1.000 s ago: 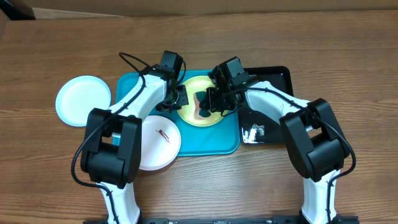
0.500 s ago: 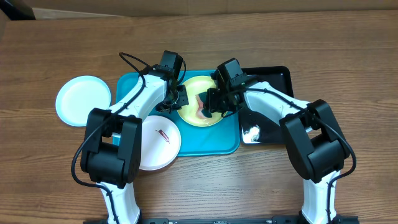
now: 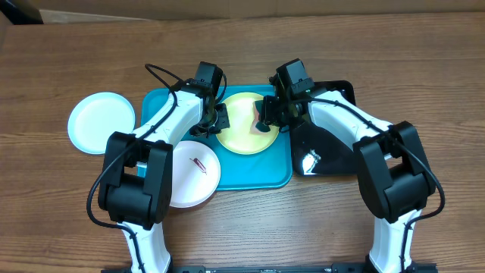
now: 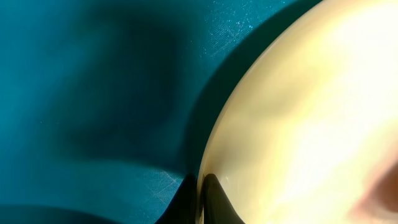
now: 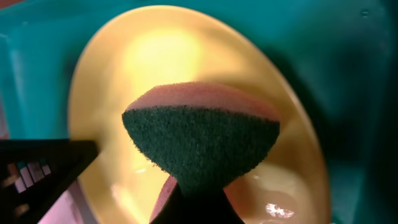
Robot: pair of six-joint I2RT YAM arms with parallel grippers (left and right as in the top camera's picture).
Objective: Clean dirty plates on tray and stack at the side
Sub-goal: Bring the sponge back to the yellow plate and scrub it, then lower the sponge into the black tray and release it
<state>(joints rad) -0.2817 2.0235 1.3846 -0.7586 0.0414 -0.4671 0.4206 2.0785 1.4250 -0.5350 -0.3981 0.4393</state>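
Left gripper: jaws nearly together, pinching the rim of the yellow-green plate between the tips; the plate's edge appears raised slightly off the tray floor.

Right gripper: clamped on a sponge, green scouring face forward, pink foam behind. The sponge sits at the plate's far edge from the left fingers; contact with the surface cannot be confirmed.

Plate between the two grippers: no smudge visible on its exposed face from overhead. Assessed as cleaning nearly complete, not yet moved off the tray.

Inward of the left arm: white plate, overlapping the tray's near corner, carries a reddish mark; assessed as uncleaned. Pale blue plate lies alone on the table, well apart, no marks discernible.

No stack formed yet. Outstanding: one plate to wipe, two to stack.
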